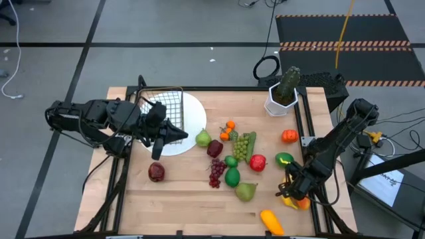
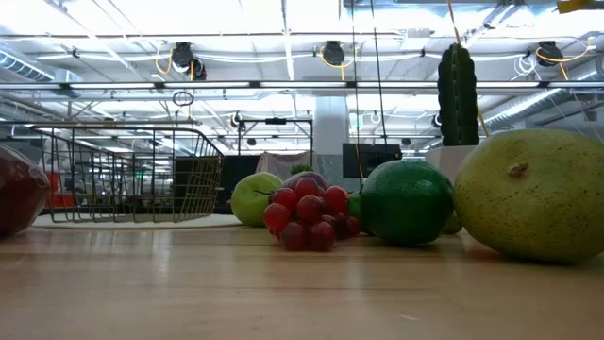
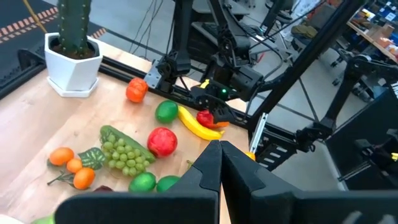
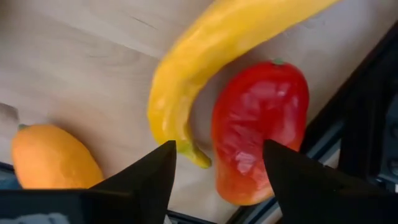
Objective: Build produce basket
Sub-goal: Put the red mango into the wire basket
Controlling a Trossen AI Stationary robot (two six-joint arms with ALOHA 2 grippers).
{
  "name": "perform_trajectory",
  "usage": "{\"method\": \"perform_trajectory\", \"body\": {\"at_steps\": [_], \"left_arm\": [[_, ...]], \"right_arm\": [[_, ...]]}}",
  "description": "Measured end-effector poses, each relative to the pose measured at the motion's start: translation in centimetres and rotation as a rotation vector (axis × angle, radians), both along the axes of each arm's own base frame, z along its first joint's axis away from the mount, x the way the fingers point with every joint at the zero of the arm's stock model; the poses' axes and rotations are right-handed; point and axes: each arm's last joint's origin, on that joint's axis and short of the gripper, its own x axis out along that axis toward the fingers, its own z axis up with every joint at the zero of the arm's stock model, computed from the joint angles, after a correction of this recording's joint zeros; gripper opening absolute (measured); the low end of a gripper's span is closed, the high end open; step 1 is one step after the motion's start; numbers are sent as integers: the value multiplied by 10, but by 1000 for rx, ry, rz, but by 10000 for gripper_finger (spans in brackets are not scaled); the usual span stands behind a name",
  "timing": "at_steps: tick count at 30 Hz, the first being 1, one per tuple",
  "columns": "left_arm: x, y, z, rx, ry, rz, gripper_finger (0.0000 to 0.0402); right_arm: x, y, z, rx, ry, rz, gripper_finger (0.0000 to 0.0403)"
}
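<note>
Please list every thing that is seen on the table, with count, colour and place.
basket: one, dark wire, on the plate
plate: one, white, left half
cactus pot: one, white, far edge
grapes: two bunches, green and red, middle
other fruit: about ten, red, green, orange, middle
banana: one, yellow, right edge
red fruit: one, beside banana
left gripper: shut, over plate
right gripper: open, above banana

A yellow banana point(image 4: 211, 56) curves beside a glossy red fruit point(image 4: 261, 134); the orange one point(image 4: 53, 158) sits on the pale wooden counter point(image 4: 74, 62).
</note>
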Motion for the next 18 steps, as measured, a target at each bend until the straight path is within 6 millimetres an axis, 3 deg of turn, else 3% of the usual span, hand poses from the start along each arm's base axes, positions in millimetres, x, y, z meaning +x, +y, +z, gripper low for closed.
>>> {"method": "perform_trajectory", "body": {"at_steps": [11, 18], "left_arm": [[0, 1, 0, 12, -3, 33, 5], [0, 1, 0, 14, -3, 38, 5]], "right_arm": [[-16, 2, -1, -77, 57, 23, 322], [-15, 1, -4, -99, 18, 24, 338]]}}
